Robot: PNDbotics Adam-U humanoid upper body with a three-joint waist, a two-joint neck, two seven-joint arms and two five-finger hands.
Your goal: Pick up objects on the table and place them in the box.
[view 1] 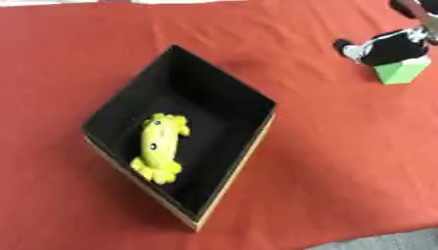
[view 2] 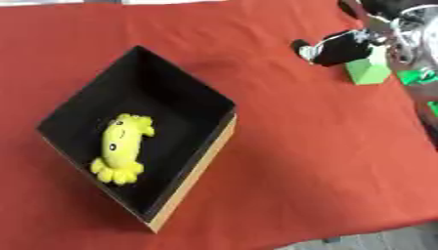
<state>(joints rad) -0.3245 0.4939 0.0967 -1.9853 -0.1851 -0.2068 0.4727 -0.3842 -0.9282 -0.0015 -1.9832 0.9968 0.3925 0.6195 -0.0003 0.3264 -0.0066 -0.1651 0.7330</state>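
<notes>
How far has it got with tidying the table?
One yellow toy already lies in the box. The right hand is at the green block, fingers over its top; it still sits on the cloth. That block is what remains. No left hand shows.

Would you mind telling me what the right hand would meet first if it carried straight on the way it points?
The right hand sits on the green block, fingers pointing left. Straight on, only bare red cloth shows; the box looks nearer the robot than that line, though depth is unclear.
</notes>
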